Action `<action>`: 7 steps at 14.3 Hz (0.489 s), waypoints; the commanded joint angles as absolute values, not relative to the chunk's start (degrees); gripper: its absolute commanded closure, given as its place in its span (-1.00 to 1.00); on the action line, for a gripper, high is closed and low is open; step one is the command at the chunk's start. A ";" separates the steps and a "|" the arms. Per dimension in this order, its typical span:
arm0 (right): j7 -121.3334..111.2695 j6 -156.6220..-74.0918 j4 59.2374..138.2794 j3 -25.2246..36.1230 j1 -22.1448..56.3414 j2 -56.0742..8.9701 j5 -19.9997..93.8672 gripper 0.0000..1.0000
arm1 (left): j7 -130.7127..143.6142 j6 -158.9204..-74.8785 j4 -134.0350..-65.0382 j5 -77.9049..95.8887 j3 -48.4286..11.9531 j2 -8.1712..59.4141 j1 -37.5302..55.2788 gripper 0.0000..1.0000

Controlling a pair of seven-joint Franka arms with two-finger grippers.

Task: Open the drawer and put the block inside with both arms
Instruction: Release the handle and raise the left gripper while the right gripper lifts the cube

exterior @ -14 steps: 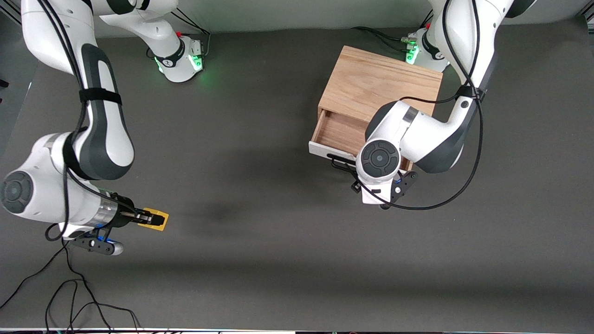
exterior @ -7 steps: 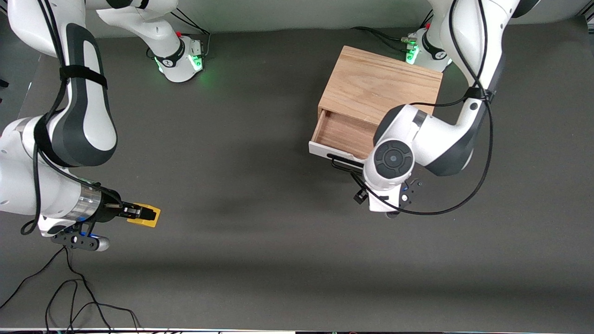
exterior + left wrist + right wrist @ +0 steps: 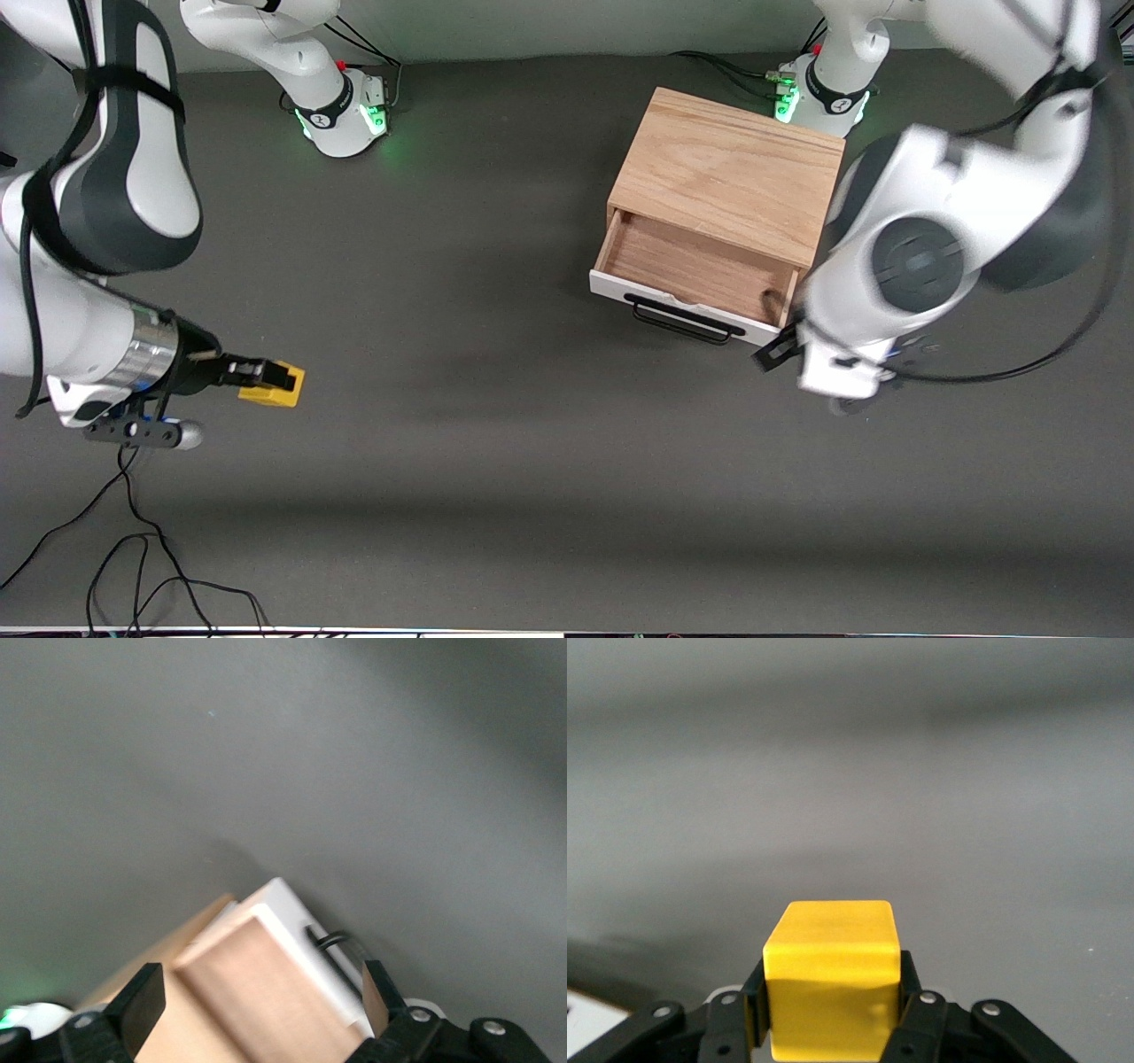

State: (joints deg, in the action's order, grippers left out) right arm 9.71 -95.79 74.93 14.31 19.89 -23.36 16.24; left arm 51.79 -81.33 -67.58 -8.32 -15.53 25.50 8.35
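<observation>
The drawer (image 3: 700,266) stands pulled out of the light oak box (image 3: 735,168), its wood interior bare, its white front and black handle (image 3: 682,319) facing the front camera. My right gripper (image 3: 266,377) is shut on the yellow block (image 3: 279,385) over the right arm's end of the table; the right wrist view shows the block (image 3: 831,979) clamped between both fingers. My left arm (image 3: 912,266) hangs raised beside the drawer's corner. In the left wrist view my left gripper (image 3: 259,1001) is open over the drawer's front (image 3: 292,930), holding nothing.
Black cables (image 3: 133,567) trail on the dark table near the front edge at the right arm's end. Both arm bases (image 3: 341,111) glow green along the table's robot edge. Bare tabletop (image 3: 461,372) lies between the block and the drawer.
My left arm has drawn away from the drawer handle and risen toward its own end of the table, uncovering the open drawer. My right gripper has lifted the block slightly.
</observation>
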 commanded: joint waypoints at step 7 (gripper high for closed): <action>31.81 -96.15 65.49 14.24 46.38 -27.76 14.67 0.74 | 12.62 -75.85 -66.88 -5.18 -15.38 15.12 -4.13 -0.98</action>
State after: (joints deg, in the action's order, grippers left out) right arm 29.10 -96.32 70.40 13.67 43.10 -23.79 14.96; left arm 20.38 -76.52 -66.02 -5.14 -15.35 16.79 -4.06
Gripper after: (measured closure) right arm 0.445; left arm 0.009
